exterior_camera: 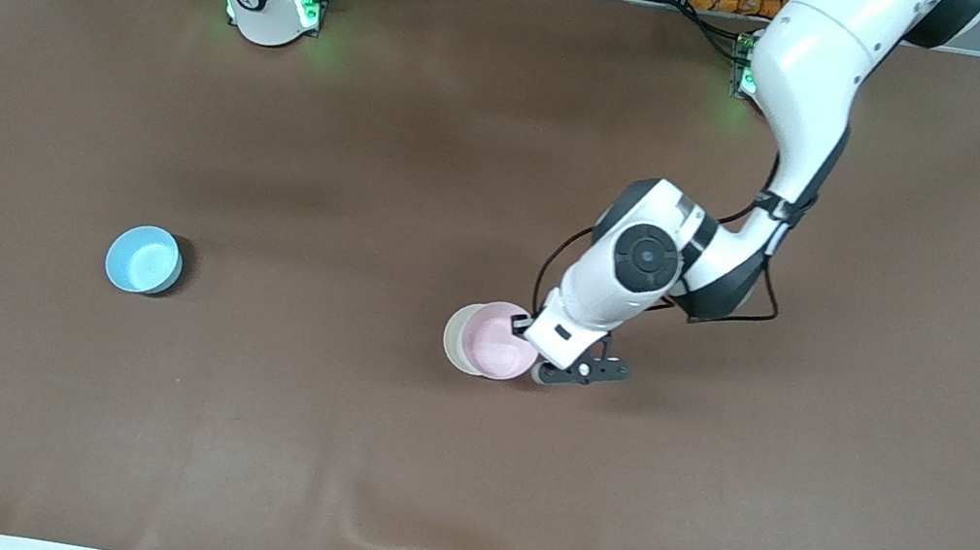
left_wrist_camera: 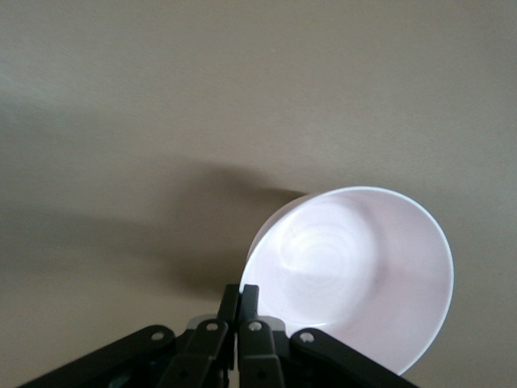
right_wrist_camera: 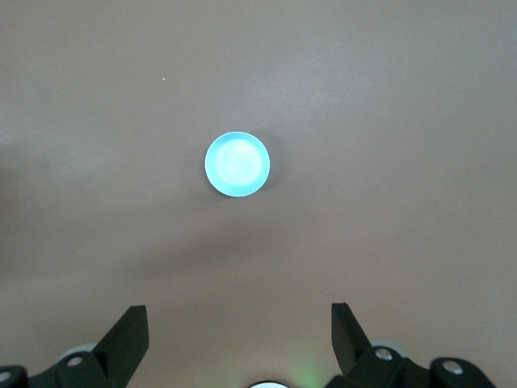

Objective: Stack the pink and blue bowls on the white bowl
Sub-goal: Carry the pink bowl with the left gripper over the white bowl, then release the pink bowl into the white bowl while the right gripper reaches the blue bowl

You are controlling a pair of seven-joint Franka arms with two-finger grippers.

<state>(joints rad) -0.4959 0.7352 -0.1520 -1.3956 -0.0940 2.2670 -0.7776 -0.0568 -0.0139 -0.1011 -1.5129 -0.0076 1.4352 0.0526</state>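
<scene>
I have the left gripper (exterior_camera: 535, 346) pinched on the pink bowl's (exterior_camera: 499, 340) rim, carrying it over the white bowl (exterior_camera: 454, 336), apparently not yet seated. The right gripper (right_wrist_camera: 239, 339) waits open high above the blue bowl (exterior_camera: 143, 259), which sits toward the right arm's end.

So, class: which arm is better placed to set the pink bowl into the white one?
Left: the left gripper is shut on the pink bowl, held over the white bowl. The right gripper waits open, high above the blue bowl.
</scene>
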